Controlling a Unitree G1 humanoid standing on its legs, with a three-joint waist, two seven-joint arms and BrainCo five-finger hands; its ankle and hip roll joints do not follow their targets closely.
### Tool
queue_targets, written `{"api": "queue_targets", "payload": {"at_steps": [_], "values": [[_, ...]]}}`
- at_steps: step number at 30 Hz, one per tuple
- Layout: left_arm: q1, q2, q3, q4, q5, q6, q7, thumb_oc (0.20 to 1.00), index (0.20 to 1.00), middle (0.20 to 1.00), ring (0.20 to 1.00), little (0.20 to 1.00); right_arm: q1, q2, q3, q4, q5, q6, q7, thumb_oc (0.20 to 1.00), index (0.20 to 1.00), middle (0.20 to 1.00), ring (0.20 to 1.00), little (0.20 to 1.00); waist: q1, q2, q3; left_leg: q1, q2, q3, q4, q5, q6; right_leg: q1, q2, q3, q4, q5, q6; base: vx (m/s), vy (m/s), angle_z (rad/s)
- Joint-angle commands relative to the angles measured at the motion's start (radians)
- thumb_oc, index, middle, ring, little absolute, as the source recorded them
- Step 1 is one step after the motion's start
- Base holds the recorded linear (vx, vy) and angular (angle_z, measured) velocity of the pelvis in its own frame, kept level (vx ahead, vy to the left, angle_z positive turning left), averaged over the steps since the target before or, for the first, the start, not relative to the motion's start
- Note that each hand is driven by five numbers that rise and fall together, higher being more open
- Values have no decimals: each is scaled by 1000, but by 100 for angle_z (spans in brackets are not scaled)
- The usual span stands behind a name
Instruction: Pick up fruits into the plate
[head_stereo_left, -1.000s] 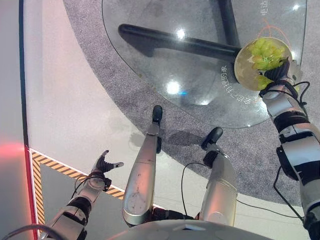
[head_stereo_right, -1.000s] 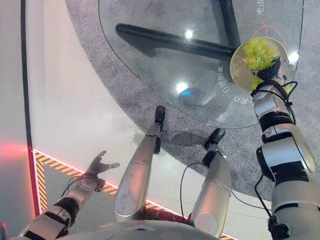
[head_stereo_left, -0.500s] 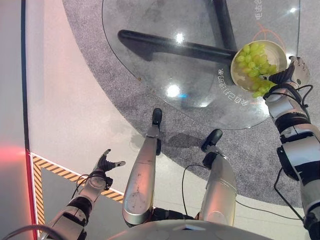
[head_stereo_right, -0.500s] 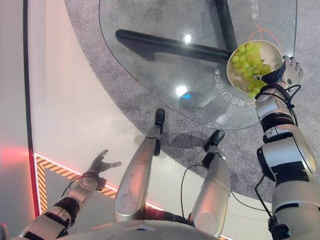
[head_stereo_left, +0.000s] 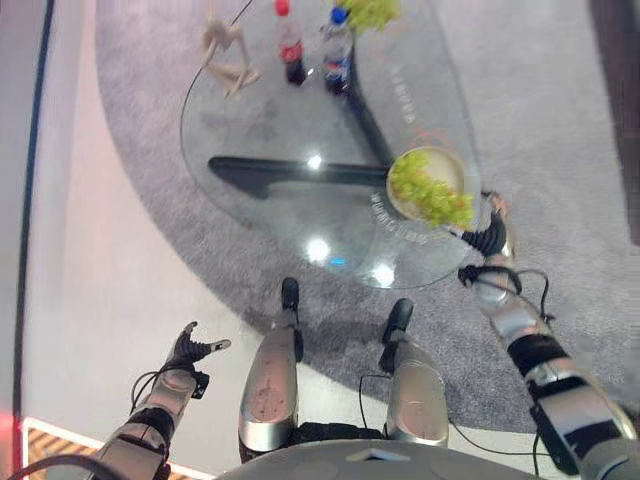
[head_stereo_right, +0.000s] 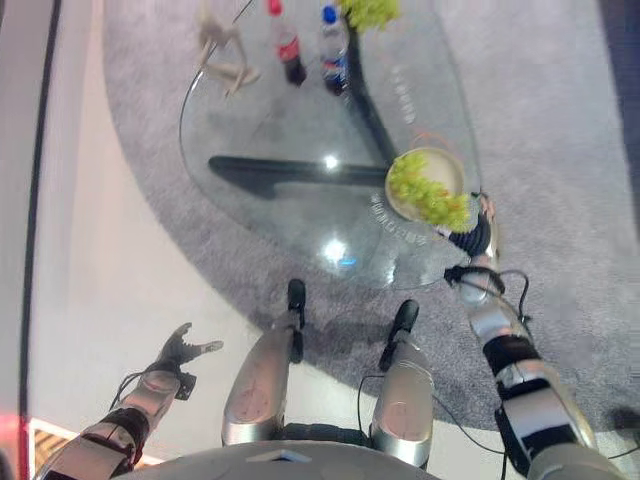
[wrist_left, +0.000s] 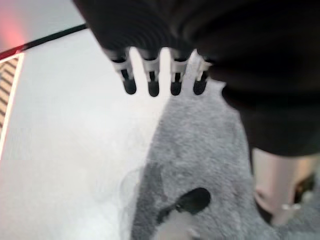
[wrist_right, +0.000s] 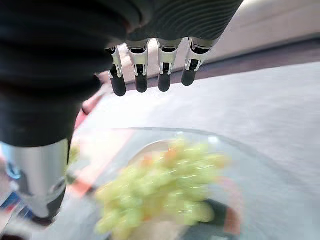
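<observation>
The grapes (head_stereo_left: 432, 190) already lie heaped in the plate (head_stereo_left: 448, 163) near the glass table's (head_stereo_left: 270, 120) edge, my right hand (head_stereo_left: 489, 237) just beside it with fingers straight and empty, my left hand (head_stereo_left: 188, 349) hanging spread over the floor, so little seems left

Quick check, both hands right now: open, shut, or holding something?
Left hand: open, holding nothing, out over the floor.
Right hand: open, fingers straight, holding nothing, beside the plate of green grapes.
</observation>
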Motion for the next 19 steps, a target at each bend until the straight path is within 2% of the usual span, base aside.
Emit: {"api": "queue_targets", "payload": {"at_steps": [1,3,6,7,10,12,13,15,18,19], "values": [[56,-28,15,63,74,21,17,1000,1000,1000,1000,1000,77,-15,-21,-22,46,-52,55,1000,1000,1000,1000,1000,-31,2,-117,57,-16,64,-17,-110,9,11,42,12,30,-68,6,74,-20,-17],[65,-33,8,72,81,32,-6,1000,1000,1000,1000,1000,138,25,-38,16,76,-23,111,1000,1000,1000,1000,1000,-48,-2,-169,95,-2,87,-38,-109,1,52,40,15,-6,-55,17,42,-18,-16],[67,-40,0,89,85,31,-10,1000,1000,1000,1000,1000,159,42,-38,64,94,7,160,1000,1000,1000,1000,1000,-54,-1,-201,123,3,95,-56,-107,-4,82,40,12,-36,-44,22,19,-13,-13],[75,-47,4,107,96,37,-15,1000,1000,1000,1000,1000,177,62,-38,120,85,19,184,1000,1000,1000,1000,1000,-58,-1,-230,143,5,97,-59,-111,-3,101,37,8,-45,-39,23,30,-14,-14],[90,-55,12,130,122,41,-22,1000,1000,1000,1000,1000,194,83,-38,200,98,31,231,1000,1000,1000,1000,1000,-59,-3,-264,166,9,104,-58,-116,-1,121,33,6,-48,-38,24,99,-14,-11],[101,-59,23,165,150,65,-45,1000,1000,1000,1000,1000,211,111,-41,341,106,72,320,1000,1000,1000,1000,1000,-60,-4,-309,203,17,108,-63,-123,0,158,40,18,-61,-43,22,176,-43,-14],[101,-59,23,167,152,66,-47,1000,1000,1000,1000,1000,211,113,-41,351,107,80,329,1000,1000,1000,1000,1000,-59,-4,-311,206,18,107,-64,-124,-1,162,42,19,-63,-43,21,118,-38,-16],[95,-63,30,189,160,80,-68,1000,1000,1000,1000,1000,212,130,-42,440,106,141,405,1000,1000,1000,1000,1000,-58,-7,-327,226,21,101,-68,-129,-2,183,47,27,-74,-47,20,72,-29,-11],[90,-74,46,214,169,85,-90,1000,1000,1000,1000,1000,212,150,-47,521,116,221,443,1000,1000,1000,1000,1000,-51,-9,-347,249,25,95,-66,-137,-3,210,50,25,-78,-54,17,86,-23,-4],[89,-79,54,224,184,84,-97,1000,1000,1000,1000,1000,213,157,-53,547,132,293,482,1000,1000,1000,1000,1000,-49,-11,-355,258,27,94,-66,-140,-3,220,50,26,-79,-58,16,91,-14,-1]]}}
